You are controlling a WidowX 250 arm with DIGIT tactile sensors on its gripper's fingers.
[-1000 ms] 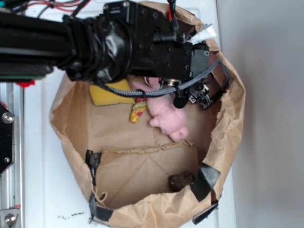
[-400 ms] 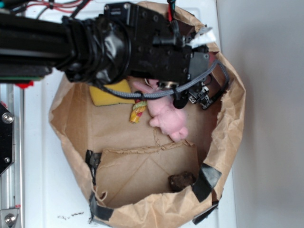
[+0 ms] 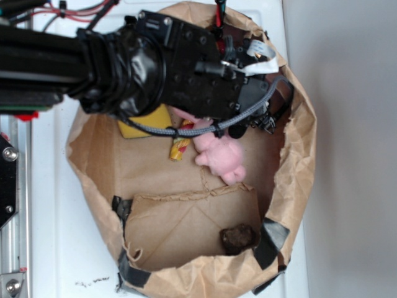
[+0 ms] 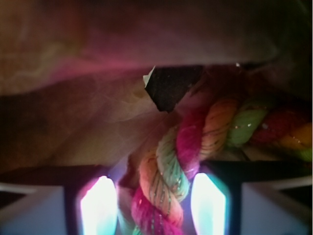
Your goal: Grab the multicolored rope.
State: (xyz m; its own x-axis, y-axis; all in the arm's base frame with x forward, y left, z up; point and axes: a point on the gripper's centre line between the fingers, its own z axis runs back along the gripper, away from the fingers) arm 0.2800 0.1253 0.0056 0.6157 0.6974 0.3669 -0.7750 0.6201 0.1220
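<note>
The claw (image 4: 154,203) is sitting spread, its fingers (image 4: 99,205) flanking the rope (image 4: 168,171). A pink bunny (image 3: 220,155) is lying just beside it in the paper bag (image 3: 298,180)

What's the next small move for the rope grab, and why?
Probably close the fingers now. In the wrist view the multicolored rope already runs between the two lit pads, one on each side, with gaps showing, so the gripper looks open and roughly centred. The exterior view hides the contact behind the arm, so depth can't be confirmed there.
</note>
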